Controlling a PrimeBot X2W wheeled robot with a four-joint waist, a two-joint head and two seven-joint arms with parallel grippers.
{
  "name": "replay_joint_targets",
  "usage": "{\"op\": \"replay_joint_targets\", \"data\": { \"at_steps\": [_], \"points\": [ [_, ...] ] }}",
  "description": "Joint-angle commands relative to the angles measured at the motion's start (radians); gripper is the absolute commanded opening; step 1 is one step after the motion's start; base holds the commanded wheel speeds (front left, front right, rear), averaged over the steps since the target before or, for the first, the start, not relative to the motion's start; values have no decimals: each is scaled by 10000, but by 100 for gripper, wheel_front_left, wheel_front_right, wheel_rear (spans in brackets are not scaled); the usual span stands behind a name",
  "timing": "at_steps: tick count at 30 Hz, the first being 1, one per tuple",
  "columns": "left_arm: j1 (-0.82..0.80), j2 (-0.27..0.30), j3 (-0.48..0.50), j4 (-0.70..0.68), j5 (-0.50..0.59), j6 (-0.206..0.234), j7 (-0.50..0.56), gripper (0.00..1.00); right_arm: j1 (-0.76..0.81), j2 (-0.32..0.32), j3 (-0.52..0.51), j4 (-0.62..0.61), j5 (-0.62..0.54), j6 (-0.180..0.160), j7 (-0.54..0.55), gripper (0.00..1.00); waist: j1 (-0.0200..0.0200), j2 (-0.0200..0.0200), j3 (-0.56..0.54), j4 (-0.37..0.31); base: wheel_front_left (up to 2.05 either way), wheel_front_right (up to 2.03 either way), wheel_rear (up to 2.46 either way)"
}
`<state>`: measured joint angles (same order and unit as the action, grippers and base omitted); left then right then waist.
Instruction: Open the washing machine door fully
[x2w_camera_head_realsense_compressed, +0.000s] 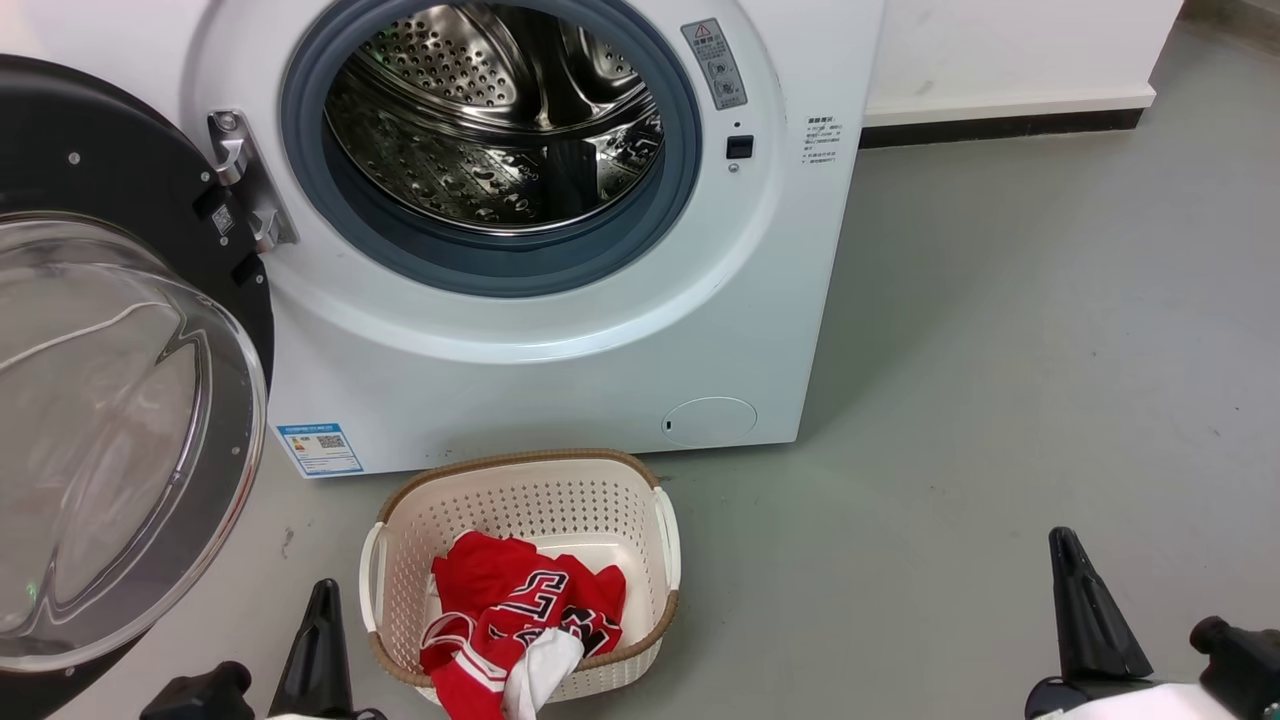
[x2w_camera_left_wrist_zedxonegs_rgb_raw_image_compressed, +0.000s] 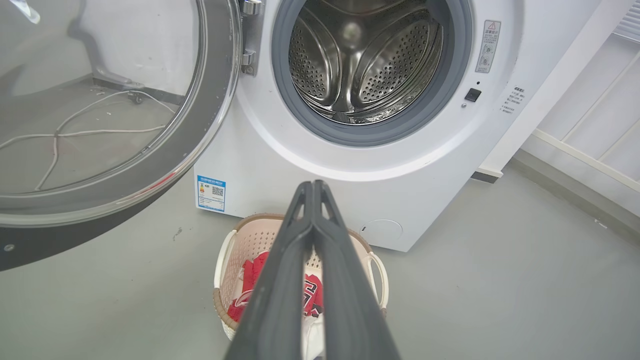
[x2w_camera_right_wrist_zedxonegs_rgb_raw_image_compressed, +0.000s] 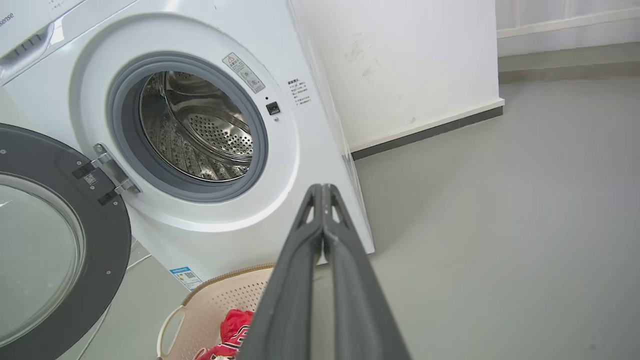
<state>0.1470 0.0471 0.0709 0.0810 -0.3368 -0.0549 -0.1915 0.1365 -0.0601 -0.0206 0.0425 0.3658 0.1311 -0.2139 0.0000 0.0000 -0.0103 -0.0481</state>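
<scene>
Apparently the glass-domed washing machine door stands fully open.

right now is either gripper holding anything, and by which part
Nothing is held: the left gripper and right gripper are both shut and empty.

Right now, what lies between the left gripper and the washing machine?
Between left gripper and washing machine stands a laundry basket with a red garment, in the left wrist view.

White washing machine, black door, red garment
</scene>
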Motion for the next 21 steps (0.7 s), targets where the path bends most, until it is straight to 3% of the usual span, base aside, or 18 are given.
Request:
{"op": "replay_joint_targets", "data": {
  "at_steps": [1,21],
  "points": [
    [-329,12,41,-74,-489,-66,92,0,-337,-96,15,-49,529,-1,66,0,0,0,2,7,0,0,0],
    [-923,19,142,351,-3644,-251,851,0,-900,-224,4,459,3798,-2,707,0,0,0,25,89,0,0,0]
  ]
}}
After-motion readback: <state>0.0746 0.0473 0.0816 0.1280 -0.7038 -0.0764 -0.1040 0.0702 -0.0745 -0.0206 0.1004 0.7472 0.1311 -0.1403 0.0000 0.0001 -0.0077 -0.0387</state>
